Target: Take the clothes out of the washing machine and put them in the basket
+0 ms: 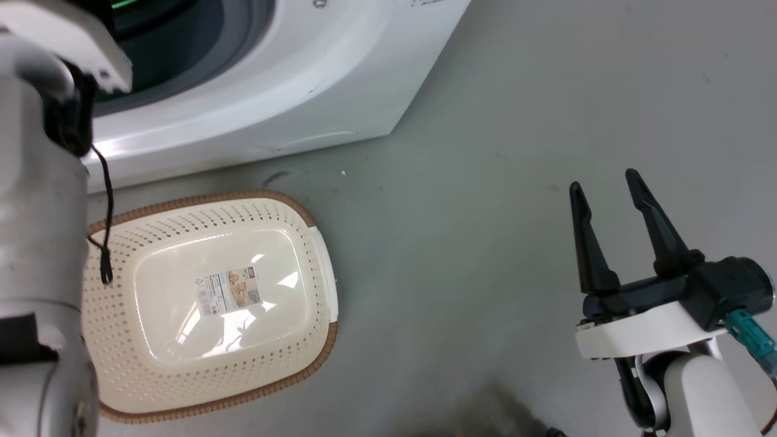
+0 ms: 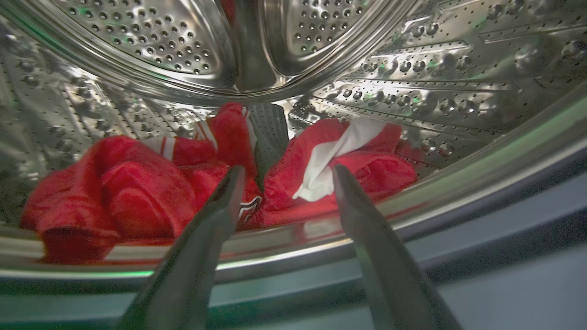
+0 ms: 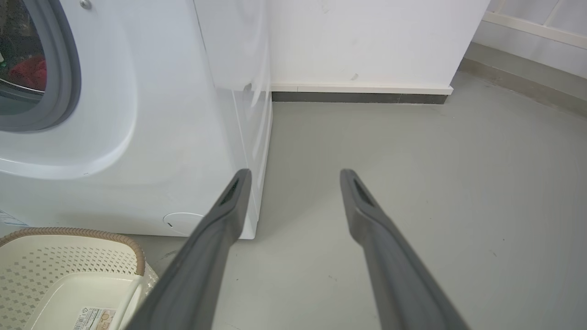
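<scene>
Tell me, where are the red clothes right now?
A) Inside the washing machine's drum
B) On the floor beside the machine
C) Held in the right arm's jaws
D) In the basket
A: the red clothes lie heaped inside the washing machine, low in its steel drum, while the basket holds nothing but a sticker.

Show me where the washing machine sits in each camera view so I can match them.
Head view: washing machine at top left, above the basket.
Left wrist view: its steel drum across the top and sides.
Right wrist view: its white front on the left half.
Shared landmark: grey door ring, in head and right wrist views.
</scene>
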Motion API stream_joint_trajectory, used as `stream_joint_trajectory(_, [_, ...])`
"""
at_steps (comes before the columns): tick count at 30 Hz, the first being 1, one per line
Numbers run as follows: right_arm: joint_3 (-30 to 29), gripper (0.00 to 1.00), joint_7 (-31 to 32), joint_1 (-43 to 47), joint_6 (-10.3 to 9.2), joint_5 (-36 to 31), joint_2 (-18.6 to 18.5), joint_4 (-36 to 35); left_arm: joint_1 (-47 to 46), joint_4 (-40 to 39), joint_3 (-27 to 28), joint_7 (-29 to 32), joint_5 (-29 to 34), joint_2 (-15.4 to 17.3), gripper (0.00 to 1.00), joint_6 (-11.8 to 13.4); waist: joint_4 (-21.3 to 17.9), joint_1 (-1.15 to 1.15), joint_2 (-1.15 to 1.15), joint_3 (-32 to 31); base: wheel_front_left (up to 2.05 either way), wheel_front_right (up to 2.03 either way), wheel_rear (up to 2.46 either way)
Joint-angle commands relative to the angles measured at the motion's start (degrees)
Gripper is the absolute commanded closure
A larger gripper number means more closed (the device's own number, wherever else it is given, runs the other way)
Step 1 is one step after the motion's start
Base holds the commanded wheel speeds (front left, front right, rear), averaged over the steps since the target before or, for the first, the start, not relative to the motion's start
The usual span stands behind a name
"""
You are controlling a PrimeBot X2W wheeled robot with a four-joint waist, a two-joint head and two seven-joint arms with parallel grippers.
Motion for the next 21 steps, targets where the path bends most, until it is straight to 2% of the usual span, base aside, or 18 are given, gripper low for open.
stream_joint_trajectory(1, [0.27,0.0,-0.25,-1.2,-0.04,0.22,0.15,-0.35,-1.17,0.27,-0.34,0.37,-0.19,0.36,0.0,-0.09,-0.12,-0.01,0.0,1.33,0.0,0.0,0.0])
stream_joint_trajectory(8, [4.12,0.0,-0.49,-2.13,-0.04,1.26,0.14,-0.83,-10.67,3.2,-6.58,6.43,-5.04,2.82,0.0,-0.05,-1.16,-0.01,0.0,5.72,0.0,0.0,0.0])
stream_joint_trajectory(16, [7.63,0.0,-1.2,-2.58,-0.04,2.8,0.14,0.48,-17.81,4.84,-11.83,12.1,-10.85,6.71,0.0,-0.06,-4.16,-0.01,0.0,8.89,0.0,0.0,0.0])
stream_joint_trajectory(21, [8.92,0.0,-1.6,-2.49,-0.04,3.93,0.15,1.36,-20.97,5.49,-14.78,18.5,-15.02,8.35,0.0,-0.06,-5.82,-0.01,0.0,10.05,0.0,0.0,0.0])
